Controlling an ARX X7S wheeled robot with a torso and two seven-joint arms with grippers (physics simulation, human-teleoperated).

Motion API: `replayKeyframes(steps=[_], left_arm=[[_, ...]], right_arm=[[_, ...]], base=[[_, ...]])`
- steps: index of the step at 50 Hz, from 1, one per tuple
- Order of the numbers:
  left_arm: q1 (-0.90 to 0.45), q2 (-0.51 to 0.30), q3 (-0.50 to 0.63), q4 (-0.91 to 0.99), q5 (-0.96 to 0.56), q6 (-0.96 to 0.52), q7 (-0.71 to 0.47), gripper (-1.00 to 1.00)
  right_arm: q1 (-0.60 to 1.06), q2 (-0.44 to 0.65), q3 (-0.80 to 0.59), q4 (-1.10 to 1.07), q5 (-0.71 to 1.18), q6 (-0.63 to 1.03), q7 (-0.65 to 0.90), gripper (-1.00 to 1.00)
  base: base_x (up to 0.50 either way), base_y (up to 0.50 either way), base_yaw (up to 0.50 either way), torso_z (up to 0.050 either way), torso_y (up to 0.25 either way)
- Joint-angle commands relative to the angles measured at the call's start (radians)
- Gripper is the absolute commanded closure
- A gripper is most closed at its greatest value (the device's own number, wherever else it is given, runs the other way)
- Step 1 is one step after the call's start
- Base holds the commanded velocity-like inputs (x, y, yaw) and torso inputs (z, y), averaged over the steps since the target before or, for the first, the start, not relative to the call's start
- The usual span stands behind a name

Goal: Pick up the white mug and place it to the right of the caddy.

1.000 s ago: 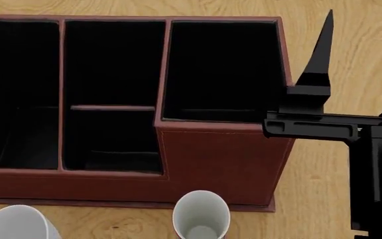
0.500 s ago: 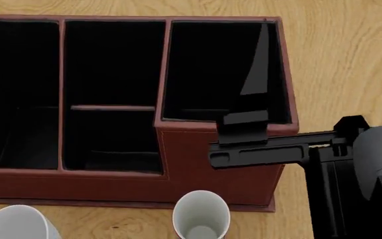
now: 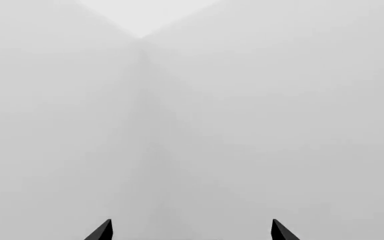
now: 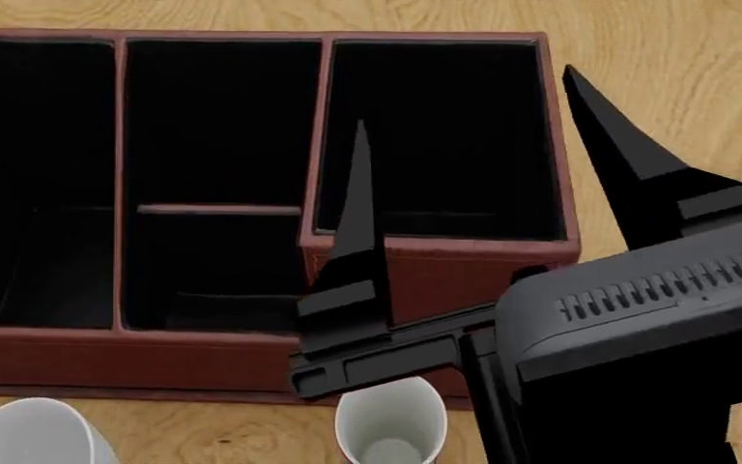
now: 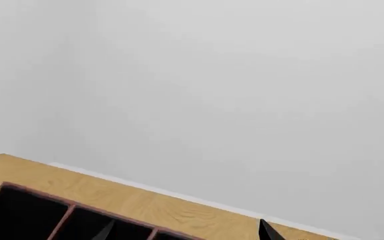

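1. Nothing of the task is judged done: the white mug (image 4: 30, 432) stands on the wooden table (image 4: 680, 87) at the near left corner of the head view, cut by the frame edge, in front of the caddy (image 4: 436, 280) and not held by anything.

2. The right gripper (image 4: 468, 169) is seen above the caddy's taller right section, its two fingers spread wide apart with nothing between them (one finger lies over the middle divider, the other over the right wall).

3. The left gripper (image 3: 190, 231) shows only two fingertips, held apart, against a blank grey wall in its wrist view; no object is near it.

4. What is left, as judged: the mug must be reached, gripped, lifted and set down on the bare wood to the right of the caddy.

5. A red mug (image 4: 390, 420) stands just in front of the caddy, between the white mug and the right arm, so a sweep across could knock it.

6. Open table is visible right of the caddy, though much of it is covered by the right arm; how far it runs cannot be told.
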Motion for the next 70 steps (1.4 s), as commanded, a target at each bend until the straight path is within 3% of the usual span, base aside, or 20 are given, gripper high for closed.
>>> replayKeyframes(steps=[1, 8, 20, 36, 38, 48, 70], left_arm=[[0.299, -0.149, -0.240, 0.004, -0.077, 0.141, -0.127, -1.00], [0.633, -0.168, -0.537, 0.005, -0.079, 0.218, -0.158, -1.00], [0.946, -0.155, -0.773, 0.005, -0.060, 0.308, -0.191, -1.00], [0.958, -0.134, -0.808, 0.006, -0.061, 0.290, -0.179, -1.00], [0.958, -0.158, -0.828, 0.006, -0.089, 0.276, -0.196, -1.00], [0.958, -0.129, -0.804, 0.006, -0.061, 0.291, -0.179, -1.00], [0.956, -0.169, -0.814, 0.006, -0.089, 0.274, -0.210, -1.00]], right_arm=[[0.034, -0.020, -0.094, 0.014, 0.004, 0.010, -0.010, -1.00], [0.031, -0.038, -0.165, 0.037, -0.049, 0.001, -0.050, -1.00], [0.080, -0.064, -0.229, 0.019, 0.024, 0.078, -0.036, -1.00], [0.137, -0.092, -0.277, 0.009, 0.155, 0.141, -0.012, -1.00], [0.154, -0.096, -0.283, 0.008, 0.174, 0.158, 0.001, -1.00], [0.230, -0.139, -0.327, 0.035, 0.397, 0.265, 0.127, -1.00], [0.319, -0.146, -0.398, 0.041, 0.614, 0.320, 0.256, -1.00]], base=[[0.00, 0.00, 0.00, 0.000, 0.000], [0.00, 0.00, 0.00, 0.000, 0.000], [0.00, 0.00, 0.00, 0.000, 0.000], [0.00, 0.00, 0.00, 0.000, 0.000], [0.00, 0.00, 0.00, 0.000, 0.000], [0.00, 0.00, 0.00, 0.000, 0.000], [0.00, 0.00, 0.00, 0.000, 0.000]])
